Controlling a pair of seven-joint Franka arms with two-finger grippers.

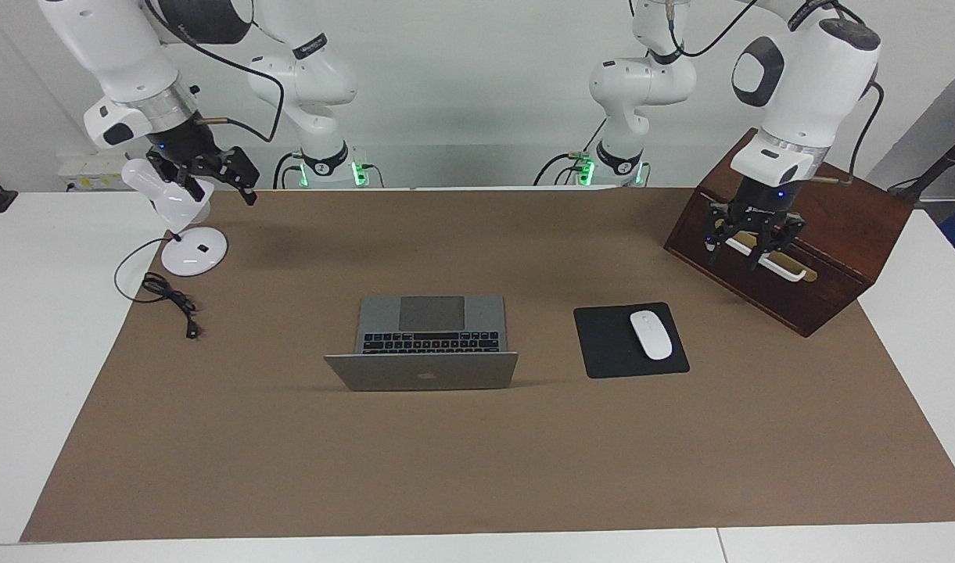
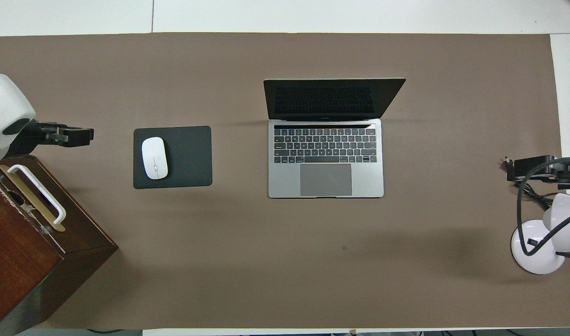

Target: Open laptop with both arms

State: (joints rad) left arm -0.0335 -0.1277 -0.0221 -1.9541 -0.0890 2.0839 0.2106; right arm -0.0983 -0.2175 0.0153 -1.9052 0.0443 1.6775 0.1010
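The silver-grey laptop (image 1: 430, 336) (image 2: 326, 158) stands open in the middle of the brown mat, with its dark screen upright and its keys and trackpad showing. Neither arm touches it. My left gripper (image 1: 747, 249) (image 2: 79, 135) hangs open over the mat beside the wooden box at the left arm's end of the table, holding nothing. My right gripper (image 1: 219, 191) (image 2: 516, 168) is up in the air beside the lamp's head at the right arm's end, open and holding nothing.
A black mouse pad (image 1: 602, 344) with a white mouse (image 1: 651, 335) lies between the laptop and the dark wooden box (image 1: 837, 227). A white desk lamp (image 1: 188, 250) and its black cable (image 1: 168, 297) sit near the right arm.
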